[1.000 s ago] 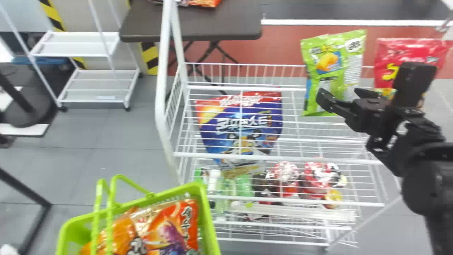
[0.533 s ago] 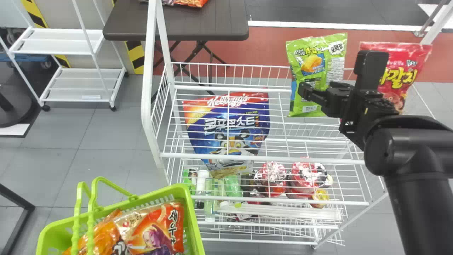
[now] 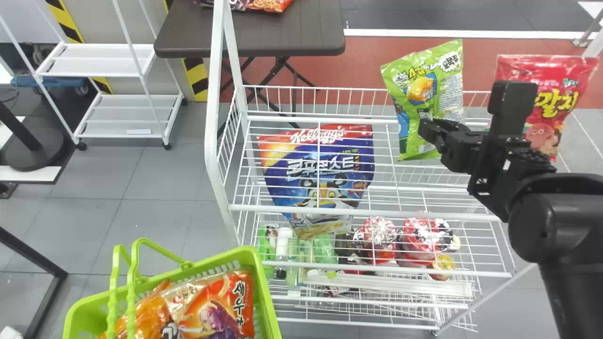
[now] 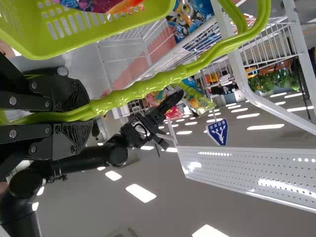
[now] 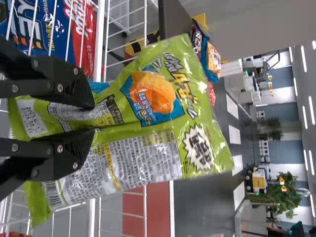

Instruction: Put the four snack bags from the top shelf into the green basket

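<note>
My right gripper [image 3: 431, 134] is at the top shelf's right part, shut on the green snack bag [image 3: 419, 92], which tilts. In the right wrist view, my right gripper [image 5: 94, 117] pinches a fold of the green bag [image 5: 148, 143]. A red snack bag [image 3: 558, 101] stands upright behind the right wrist. The green basket [image 3: 266, 292] holds an orange snack bag [image 3: 221, 306] and another orange bag [image 3: 153, 315] beside it. In the left wrist view, my left gripper [image 4: 86, 113] is shut on the basket handle [image 4: 143, 89].
A white wire rack [image 3: 367, 212] carries a blue cereal bag [image 3: 320, 174], with bottles [image 3: 282, 245] and red-lidded cups [image 3: 379, 240] lower down. Its white post [image 3: 214, 108] rises between basket and shelf. Behind stands a dark table [image 3: 254, 37].
The right gripper has shut on the green bag. Relative to the rack, the bag has shifted left and tilted, and the arm has moved left with it. The head view has swung slightly.
</note>
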### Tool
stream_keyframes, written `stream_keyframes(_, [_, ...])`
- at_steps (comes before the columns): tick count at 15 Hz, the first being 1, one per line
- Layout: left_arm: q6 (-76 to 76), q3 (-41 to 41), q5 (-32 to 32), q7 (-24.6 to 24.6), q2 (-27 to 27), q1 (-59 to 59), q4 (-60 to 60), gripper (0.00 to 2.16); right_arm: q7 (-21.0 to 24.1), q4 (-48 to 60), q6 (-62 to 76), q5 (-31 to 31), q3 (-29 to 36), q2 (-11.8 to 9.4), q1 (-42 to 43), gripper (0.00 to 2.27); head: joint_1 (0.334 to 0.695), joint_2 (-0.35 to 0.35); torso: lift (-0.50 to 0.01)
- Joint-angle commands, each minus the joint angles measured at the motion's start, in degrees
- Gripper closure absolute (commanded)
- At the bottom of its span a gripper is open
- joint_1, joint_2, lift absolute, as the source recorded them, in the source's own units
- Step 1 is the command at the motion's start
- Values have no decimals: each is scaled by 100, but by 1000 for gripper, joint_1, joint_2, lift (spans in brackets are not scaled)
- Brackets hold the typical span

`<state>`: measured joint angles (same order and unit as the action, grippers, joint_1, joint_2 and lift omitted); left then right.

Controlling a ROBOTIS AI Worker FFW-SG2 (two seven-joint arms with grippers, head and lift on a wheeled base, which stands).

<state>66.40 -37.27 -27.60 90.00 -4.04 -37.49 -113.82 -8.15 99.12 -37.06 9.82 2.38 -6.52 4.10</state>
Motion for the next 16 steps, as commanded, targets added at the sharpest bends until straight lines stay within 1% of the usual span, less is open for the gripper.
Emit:
stream_keyframes(1, [0, 9, 0, 57, 0, -4, 0, 2148, -55, 248, 107, 108, 78, -7, -234, 2250, 695, 13, 0])
stream_keyframes(3, [0, 9, 0, 57, 0, -4, 0, 2148, -170, 907, 107, 442, 157, -7, -629, 2250, 695, 10, 0])
stream_keyframes(4, [0, 9, 0, 57, 0, -4, 0, 2148, -179, 1426, 71, 705, 166, -16, -893, 2250, 695, 18, 0])
stream_keyframes(5, [0, 9, 0, 57, 0, -4, 0, 2148, -310, 1962, -52, 960, 148, -25, -1192, 2250, 695, 26, 0])
stream_keyframes(8, [18, 9, 0, 57, 0, -4, -26, 2148, -600, 3087, -298, 1707, -80, -34, -2062, 2250, 695, 87, 0])
stream_keyframes(9, [18, 9, 0, 57, 0, 5, -35, 2148, -697, 3263, -315, 1822, -256, -43, -2273, 2250, 695, 120, 0])
stream_keyframes(10, [35, 18, 0, 57, 0, -4, -35, 2148, -803, 3412, -526, 1945, -502, -60, -2422, 2250, 695, 192, 0])
stream_keyframes(13, [35, 27, -9, 57, 0, 5, -53, 2148, -970, 3342, -1177, 2208, -1302, -130, -2528, 2250, 695, 333, 0])
stream_keyframes(14, [35, 27, -18, 57, 0, 5, -53, 2148, -1005, 3237, -1247, 2208, -1618, -157, -2502, 2250, 695, 350, 0])
stream_keyframes(16, [35, 27, -35, 57, -9, -4, -53, 2148, -1057, 3026, -1352, 2375, -2023, -201, -2422, 2250, 695, 350, 0])
